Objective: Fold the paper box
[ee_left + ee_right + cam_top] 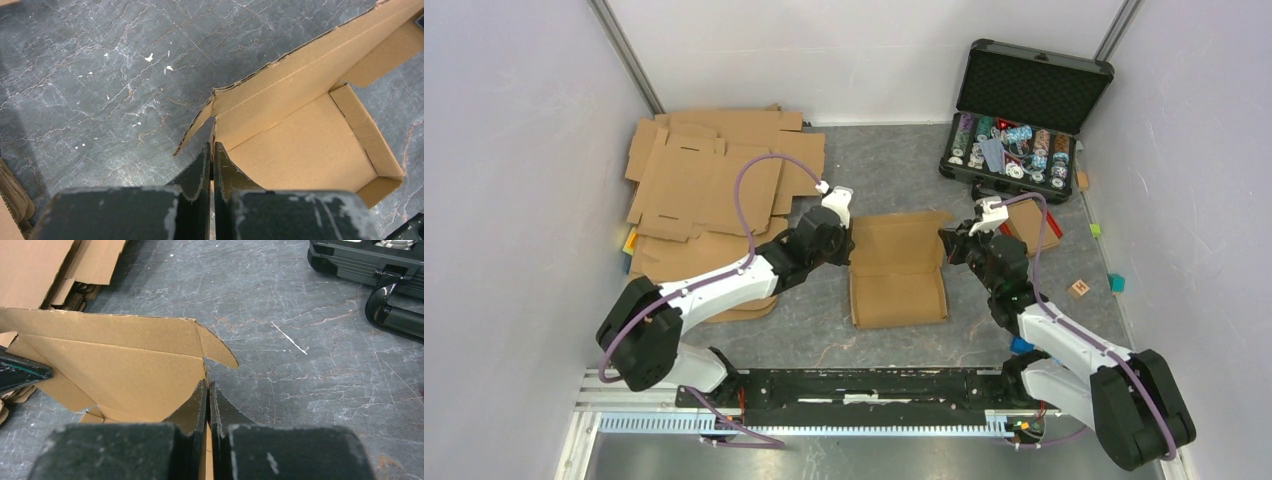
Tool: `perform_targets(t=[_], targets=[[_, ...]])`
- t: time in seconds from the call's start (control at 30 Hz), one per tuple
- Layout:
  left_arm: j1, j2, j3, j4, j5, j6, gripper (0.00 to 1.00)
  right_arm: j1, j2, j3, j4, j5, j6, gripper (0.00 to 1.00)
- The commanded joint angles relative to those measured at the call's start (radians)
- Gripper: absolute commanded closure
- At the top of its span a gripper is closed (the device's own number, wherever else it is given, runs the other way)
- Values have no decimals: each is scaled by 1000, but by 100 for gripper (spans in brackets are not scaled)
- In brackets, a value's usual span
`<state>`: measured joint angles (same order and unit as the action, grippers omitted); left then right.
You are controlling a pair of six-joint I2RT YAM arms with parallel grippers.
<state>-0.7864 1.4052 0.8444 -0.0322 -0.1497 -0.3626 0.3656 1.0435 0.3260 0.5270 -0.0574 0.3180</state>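
The paper box (pixel 898 268) is a brown cardboard blank, half formed, in the middle of the table between the two arms. Its side walls stand up and its far flap lies open. My left gripper (pixel 848 246) is shut on the left edge of the box's far flap; in the left wrist view its fingertips (pixel 212 150) pinch the flap's side edge, with the box floor (pixel 300 145) to the right. My right gripper (pixel 948 250) is shut on the right edge of the far flap; in the right wrist view its fingertips (pixel 207 387) clamp the flap's edge, with the box inside (pixel 125 370) to the left.
A pile of flat cardboard blanks (pixel 714 170) lies at the back left, under the left arm. An open black case of poker chips (pixel 1016 130) stands at the back right. Small coloured blocks (pixel 1116 283) and a wooden cube (pixel 1079 288) lie at the right.
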Motion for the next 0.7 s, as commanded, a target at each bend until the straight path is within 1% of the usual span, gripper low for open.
perform_targets(t=[0.0,0.1,0.2,0.4,0.53,0.67], targets=[[-2,20,45,94,-24,-47,98,38,-28,-52,24,73,51,97],[-2,36,72,87,-28,-75,98,70,-27,-49,53,89,51,96],[-2,29,75,87,-13,-110,98,96,-34,-47,42,128,45,96],[-9,-10,-13,144,13,-216,98,151,-76,-114,70,205,106,99],[-39,-38,-39,147,-9,-231,98,200,-90,-123,65,244,153,100],[-56,-80,-70,147,-30,-237,98,277,-123,-134,54,323,149,100]])
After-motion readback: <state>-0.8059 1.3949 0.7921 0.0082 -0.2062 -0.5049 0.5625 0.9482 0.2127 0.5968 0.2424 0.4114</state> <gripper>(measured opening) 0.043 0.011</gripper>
